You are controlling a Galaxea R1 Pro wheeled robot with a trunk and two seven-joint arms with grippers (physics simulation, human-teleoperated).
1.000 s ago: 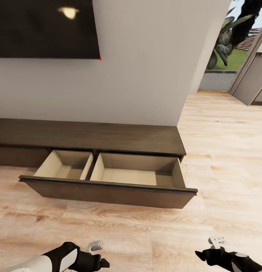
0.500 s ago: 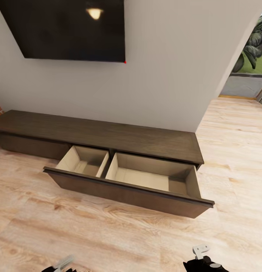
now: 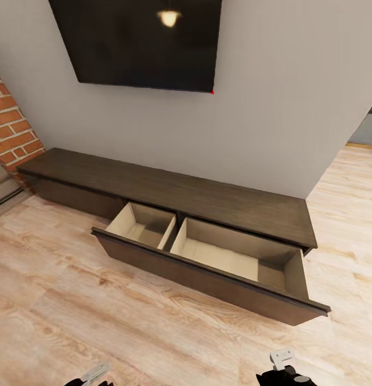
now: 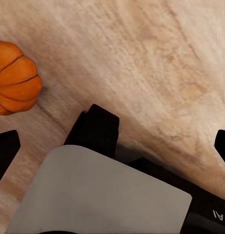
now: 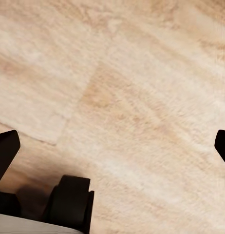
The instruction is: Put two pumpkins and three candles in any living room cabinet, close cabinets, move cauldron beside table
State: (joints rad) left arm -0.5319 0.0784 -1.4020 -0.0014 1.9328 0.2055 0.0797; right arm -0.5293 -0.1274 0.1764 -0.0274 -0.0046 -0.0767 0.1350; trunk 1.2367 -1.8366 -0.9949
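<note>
Long dark brown cabinet (image 3: 207, 195) sitting low against grey wall, under black TV (image 3: 143, 43). Wide drawer (image 3: 218, 268) standing pulled out, two pale boxes inside, both showing bare bottoms. Red brick fireplace (image 3: 11, 128) showing beside cabinet end. Orange ribbed pumpkin (image 4: 15, 78) lying on wood floor (image 3: 73, 311) near left gripper (image 4: 112, 139), not touching it. Left fingers spread wide apart, holding nothing. Right gripper (image 5: 112, 141) hanging over bare floor, fingers wide apart too.

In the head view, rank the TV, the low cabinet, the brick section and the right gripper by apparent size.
1. cabinet, widest, spans most of the frame
2. TV, cropped at the top
3. brick fireplace, cut by the left edge
4. right gripper, barely in frame
</note>
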